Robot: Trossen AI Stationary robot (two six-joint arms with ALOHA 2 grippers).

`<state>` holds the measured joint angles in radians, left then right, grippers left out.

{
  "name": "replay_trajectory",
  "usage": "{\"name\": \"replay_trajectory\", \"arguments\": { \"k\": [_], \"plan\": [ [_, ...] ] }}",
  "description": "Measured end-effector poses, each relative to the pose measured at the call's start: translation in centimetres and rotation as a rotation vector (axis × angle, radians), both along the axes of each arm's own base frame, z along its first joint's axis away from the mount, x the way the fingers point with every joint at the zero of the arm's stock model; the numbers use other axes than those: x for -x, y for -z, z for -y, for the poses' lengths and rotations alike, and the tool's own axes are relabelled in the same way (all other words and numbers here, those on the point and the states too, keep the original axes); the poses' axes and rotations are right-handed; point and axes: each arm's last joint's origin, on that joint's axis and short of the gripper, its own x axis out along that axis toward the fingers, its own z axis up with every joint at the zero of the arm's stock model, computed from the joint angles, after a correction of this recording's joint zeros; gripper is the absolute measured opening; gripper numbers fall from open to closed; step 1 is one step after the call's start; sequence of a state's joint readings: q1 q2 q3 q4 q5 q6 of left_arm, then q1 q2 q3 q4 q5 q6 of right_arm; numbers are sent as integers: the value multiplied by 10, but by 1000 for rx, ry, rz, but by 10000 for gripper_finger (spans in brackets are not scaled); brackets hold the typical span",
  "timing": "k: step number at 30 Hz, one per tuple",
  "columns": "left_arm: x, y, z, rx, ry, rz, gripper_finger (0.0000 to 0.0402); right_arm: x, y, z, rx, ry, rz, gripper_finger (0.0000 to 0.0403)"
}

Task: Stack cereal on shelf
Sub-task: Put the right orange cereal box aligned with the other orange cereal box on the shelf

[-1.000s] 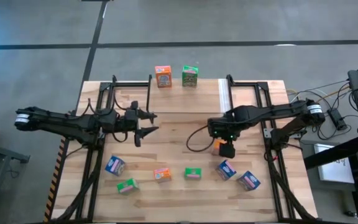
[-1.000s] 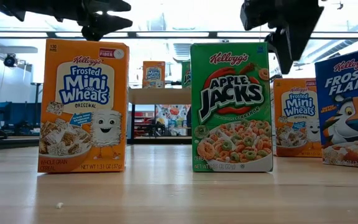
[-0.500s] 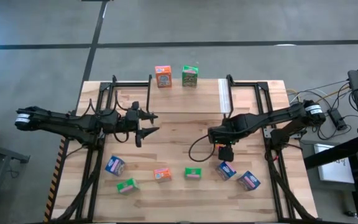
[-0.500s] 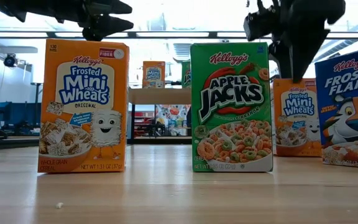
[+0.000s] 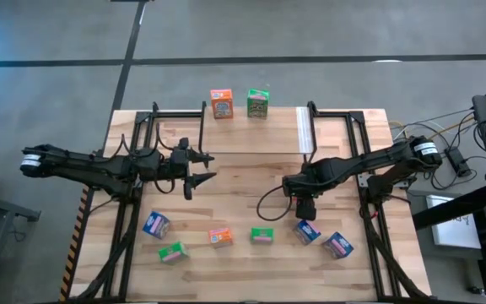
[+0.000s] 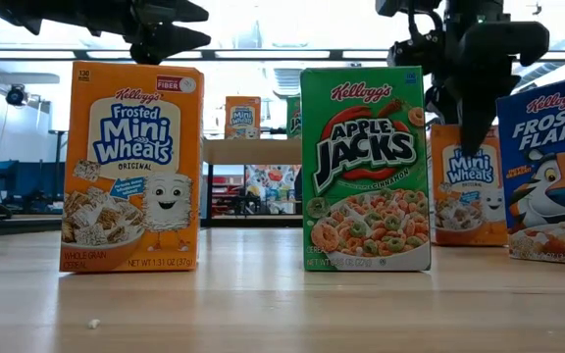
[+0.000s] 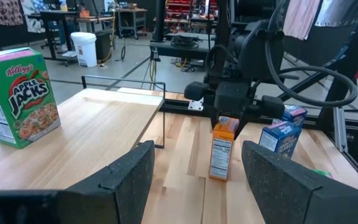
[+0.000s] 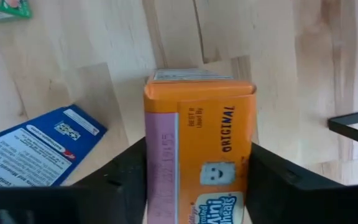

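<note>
Cereal is spread over the bench (image 5: 243, 181): two boxes already stand at the far edge, on the shelf (image 7: 114, 112), while six others sit along the near side. The step in hand is picking up the orange box (image 8: 197, 146) standing upright under the right arm. To do it well, the right gripper (image 8: 197, 165) should sit square on the box's two broad faces, low enough to hold without crushing the cardboard, then lift straight up clear of the blue box (image 8: 36, 152) just beside it. Its fingers (image 8: 129, 171) bracket the orange box closely on both sides, narrowing onto it; firm clamping cannot be confirmed. The left gripper (image 5: 194, 169) hangs spread and empty above the bench's left half.
</note>
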<state>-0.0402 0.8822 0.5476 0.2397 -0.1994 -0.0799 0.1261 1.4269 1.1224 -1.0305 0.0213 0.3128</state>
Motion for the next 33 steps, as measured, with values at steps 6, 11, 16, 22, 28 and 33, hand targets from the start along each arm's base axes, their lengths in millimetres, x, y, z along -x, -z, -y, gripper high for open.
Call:
{"name": "replay_trajectory", "arguments": {
  "k": [6, 11, 16, 22, 28, 33],
  "plan": [
    [0, -2, 0, -39, 3, 16, 227, -7, -16, -1, -7, -11, 53, 140],
    [3, -8, 0, -100, 6, 52, 227, -16, -43, -2, -16, -24, 137, 132],
    [8, -13, 0, -166, 7, 74, 227, -28, -86, -2, 16, -80, 312, 135],
    [17, -21, -1, -209, 3, 110, 227, -43, -138, 16, 245, -88, 574, 136],
    [28, -25, -1, -205, 2, 116, 227, -61, -153, 55, 329, -69, 623, 136],
    [33, -26, -1, -202, 2, 110, 227, -78, -160, 81, 313, -94, 631, 136]
  ]
}}
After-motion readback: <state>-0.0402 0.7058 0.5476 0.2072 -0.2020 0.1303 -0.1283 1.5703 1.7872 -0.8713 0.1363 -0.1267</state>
